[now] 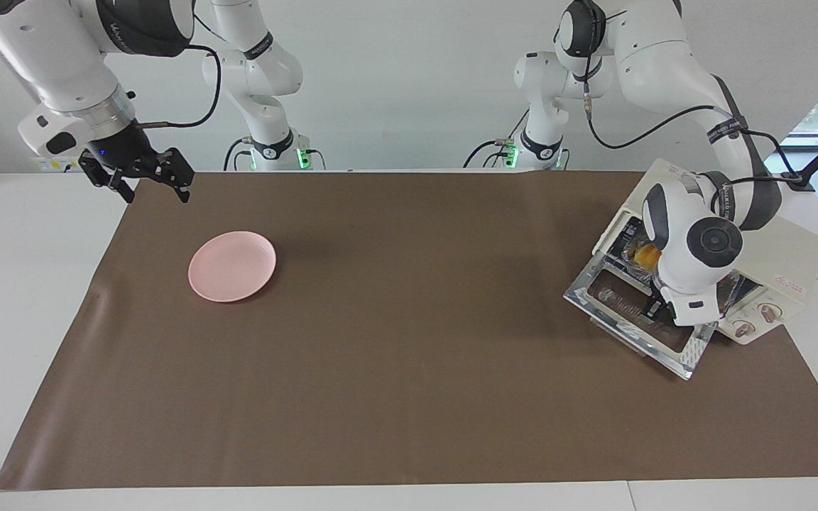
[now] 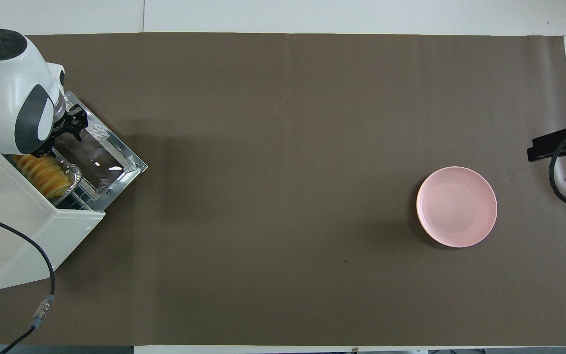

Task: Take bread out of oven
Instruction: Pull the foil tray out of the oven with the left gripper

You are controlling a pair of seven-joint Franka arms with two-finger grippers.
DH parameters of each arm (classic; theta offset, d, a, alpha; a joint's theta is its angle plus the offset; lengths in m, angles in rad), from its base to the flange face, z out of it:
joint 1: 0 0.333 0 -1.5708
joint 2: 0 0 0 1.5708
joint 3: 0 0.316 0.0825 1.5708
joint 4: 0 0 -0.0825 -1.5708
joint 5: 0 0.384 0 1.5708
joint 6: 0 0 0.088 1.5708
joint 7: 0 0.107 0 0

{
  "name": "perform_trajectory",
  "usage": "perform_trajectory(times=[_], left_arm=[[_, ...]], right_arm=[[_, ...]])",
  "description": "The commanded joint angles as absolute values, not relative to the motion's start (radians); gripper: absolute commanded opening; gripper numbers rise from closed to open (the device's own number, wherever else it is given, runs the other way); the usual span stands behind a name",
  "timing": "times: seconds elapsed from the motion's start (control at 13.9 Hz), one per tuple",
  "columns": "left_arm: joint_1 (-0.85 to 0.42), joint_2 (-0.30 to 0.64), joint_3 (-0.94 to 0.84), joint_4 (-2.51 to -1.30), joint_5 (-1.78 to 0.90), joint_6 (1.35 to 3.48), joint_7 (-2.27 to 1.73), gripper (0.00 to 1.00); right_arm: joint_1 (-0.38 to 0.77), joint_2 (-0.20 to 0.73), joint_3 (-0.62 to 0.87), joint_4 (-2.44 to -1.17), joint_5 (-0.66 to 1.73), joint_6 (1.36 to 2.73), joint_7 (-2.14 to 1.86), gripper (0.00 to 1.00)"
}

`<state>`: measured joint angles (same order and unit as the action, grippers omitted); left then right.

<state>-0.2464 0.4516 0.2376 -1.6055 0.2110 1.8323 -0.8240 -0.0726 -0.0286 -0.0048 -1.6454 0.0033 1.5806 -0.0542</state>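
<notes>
One bread (image 2: 42,176) in one oven (image 2: 42,231); left gripper (image 1: 654,307) state unclear, right gripper (image 1: 145,181) released.

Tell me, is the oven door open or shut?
Open: the oven door lies folded down flat, and the bread shows inside.

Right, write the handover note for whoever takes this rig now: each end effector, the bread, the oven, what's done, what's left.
Left end effector: over the oven's lowered door, in front of the opening; grip state not readable; holding nothing visible.
Right end effector: open, empty, waiting in the air at the right arm's end of the table.
Oven: at the left arm's end of the table, door fully down.
Bread: in its foil tray on the rack, inside the oven.
Pink plate: bare, toward the right arm's end.
Done: door opened.
Left: grip the bread or its tray, draw it out, probably onto the plate.
</notes>
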Motion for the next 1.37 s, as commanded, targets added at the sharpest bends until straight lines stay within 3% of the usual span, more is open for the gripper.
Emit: perform_trajectory(times=[0.0, 0.29, 0.43, 0.58, 1.3], left_arm=[[-0.242, 0.416, 0.236, -1.655, 0.235, 1.853, -0.831, 0.55], [-0.242, 0.416, 0.236, -1.655, 0.236, 1.85, -0.825, 0.42], [-0.242, 0.413, 0.238, -1.657, 0.236, 1.848, -0.808, 0.16], [-0.241, 0.408, 0.238, -1.657, 0.236, 1.841, -0.79, 0.0], [-0.252, 0.413, 0.23, -1.628, 0.206, 1.911, -0.767, 0.0]], right_arm=[[-0.089, -0.046, 0.006, -1.66, -0.012, 1.572, -0.078, 1.0], [-0.087, -0.046, 0.008, -1.66, -0.012, 1.572, -0.08, 1.0], [-0.087, -0.046, 0.006, -1.661, -0.012, 1.572, -0.08, 1.0], [-0.089, -0.046, 0.008, -1.661, -0.012, 1.572, -0.083, 1.0], [-0.089, -0.048, 0.006, -1.663, -0.012, 1.571, -0.083, 1.0]])
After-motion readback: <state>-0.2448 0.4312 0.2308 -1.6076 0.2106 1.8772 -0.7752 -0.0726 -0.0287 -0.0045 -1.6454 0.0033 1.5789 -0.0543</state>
